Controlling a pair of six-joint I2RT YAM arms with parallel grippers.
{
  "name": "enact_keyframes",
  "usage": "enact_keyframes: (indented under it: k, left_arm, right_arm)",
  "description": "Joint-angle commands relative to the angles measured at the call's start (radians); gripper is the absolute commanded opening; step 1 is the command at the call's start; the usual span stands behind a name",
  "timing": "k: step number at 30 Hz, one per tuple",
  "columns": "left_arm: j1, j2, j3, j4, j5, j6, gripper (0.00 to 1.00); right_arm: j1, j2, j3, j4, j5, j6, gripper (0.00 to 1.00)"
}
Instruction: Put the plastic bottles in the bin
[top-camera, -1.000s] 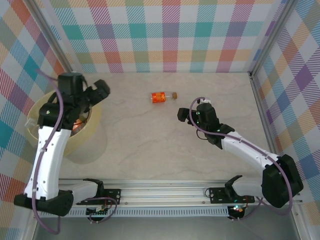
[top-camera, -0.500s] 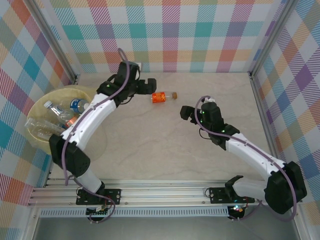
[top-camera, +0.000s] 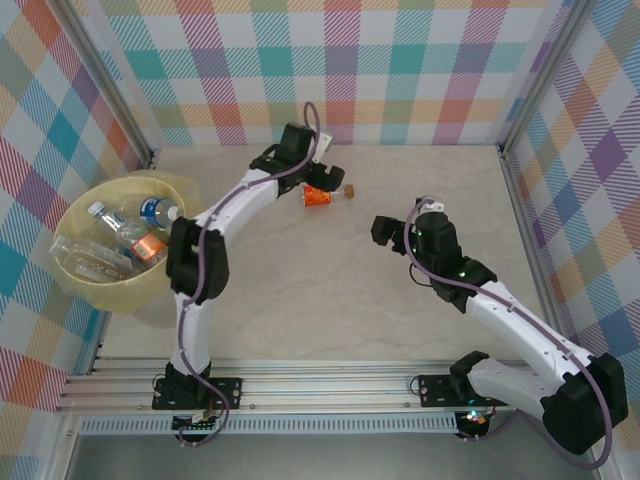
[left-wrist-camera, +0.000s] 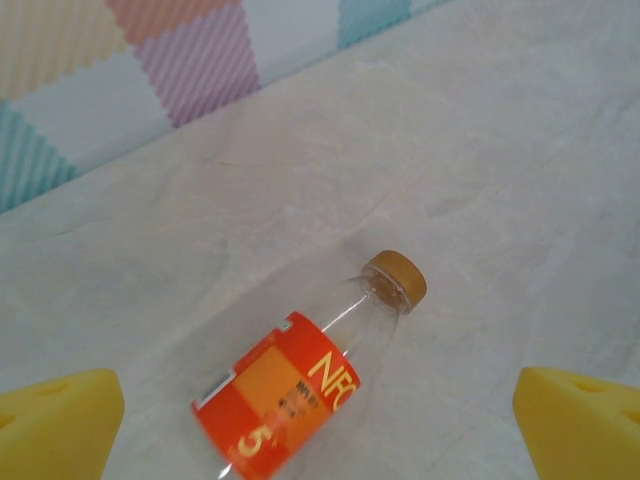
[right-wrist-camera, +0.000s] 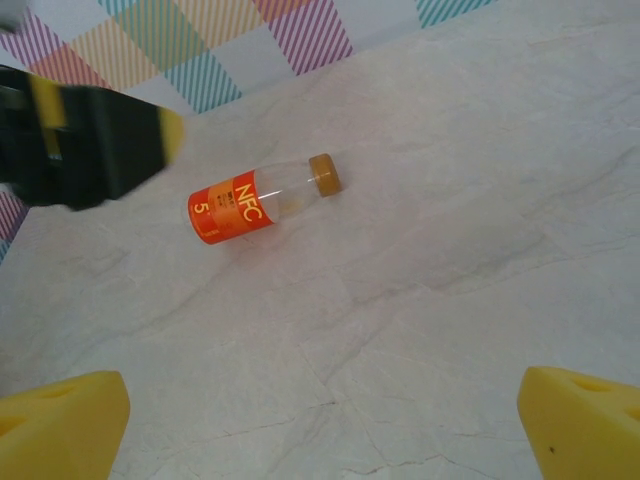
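The left gripper (left-wrist-camera: 318, 432), fingers (left-wrist-camera: 55, 430) spread wide, hovers well above the orange-labelled bottle (left-wrist-camera: 300, 385), which lies slantwise below them, cap farthest ahead; the right gripper (right-wrist-camera: 320, 440), also spread, sits well apart.

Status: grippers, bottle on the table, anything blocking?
Left gripper open over orange-label bottle, not gripping. Right gripper open, mid-table. Bin holds several bottles. No obstacle seen.

Bare worktop (top-camera: 300, 290) lies all round the orange-labelled bottle (left-wrist-camera: 290, 390), which lies well below the wide-spread fingers (left-wrist-camera: 60, 425) of the left gripper (top-camera: 318, 178). The checked back wall (top-camera: 340, 70) stands near behind it; the right gripper (top-camera: 384, 230) is well apart.
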Motion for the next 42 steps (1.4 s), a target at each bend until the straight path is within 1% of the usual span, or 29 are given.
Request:
enact_keyframes:
  k: [1, 6, 8, 14, 18, 19, 22, 25, 26, 29, 33, 38, 42]
  left_arm:
    - [0.008, 0.100, 0.104, -0.064, 0.034, 0.078, 1.00]
    - [0.008, 0.272, 0.301, -0.168, 0.033, 0.134, 1.00]
    - [0.008, 0.318, 0.351, -0.205, 0.019, 0.175, 1.00]
    - [0.008, 0.422, 0.429, -0.263, -0.078, 0.343, 1.00]
    - [0.006, 0.459, 0.460, -0.307, -0.062, 0.426, 1.00]
    - [0.004, 0.465, 0.460, -0.313, -0.065, 0.444, 0.99]
    - [0.003, 0.474, 0.461, -0.335, -0.077, 0.471, 0.92]
    - [0.003, 0.471, 0.460, -0.361, -0.070, 0.459, 0.79]
    - [0.003, 0.466, 0.459, -0.371, -0.068, 0.442, 0.77]
    - [0.005, 0.436, 0.430, -0.370, -0.063, 0.387, 0.73]
    - [0.006, 0.366, 0.324, -0.314, -0.051, 0.335, 0.66]
    - [0.014, 0.302, 0.249, -0.295, -0.040, 0.247, 0.56]
    - [0.020, 0.225, 0.111, -0.210, -0.047, 0.137, 0.51]
  right_arm:
    - [-0.008, -0.031, -0.007, -0.043, 0.028, -0.026, 1.00]
    - [-0.008, -0.049, -0.007, -0.075, 0.054, -0.038, 1.00]
    - [-0.008, -0.051, -0.006, -0.081, 0.063, -0.042, 1.00]
    - [-0.008, -0.035, 0.003, -0.084, 0.072, -0.048, 1.00]
    - [-0.008, -0.013, 0.018, -0.091, 0.070, -0.051, 1.00]
    - [-0.008, -0.006, 0.020, -0.090, 0.070, -0.049, 1.00]
    - [-0.008, 0.008, 0.025, -0.086, 0.066, -0.043, 1.00]
    - [-0.008, 0.026, 0.031, -0.084, 0.058, -0.036, 1.00]
    - [-0.008, 0.033, 0.034, -0.081, 0.054, -0.034, 1.00]
    - [-0.007, 0.046, 0.036, -0.074, 0.041, -0.027, 1.00]
    - [-0.007, 0.060, 0.041, -0.068, 0.024, -0.020, 1.00]
    - [-0.008, 0.060, 0.026, -0.053, 0.019, -0.016, 1.00]
    - [-0.008, 0.061, 0.033, -0.042, 0.018, -0.021, 1.00]
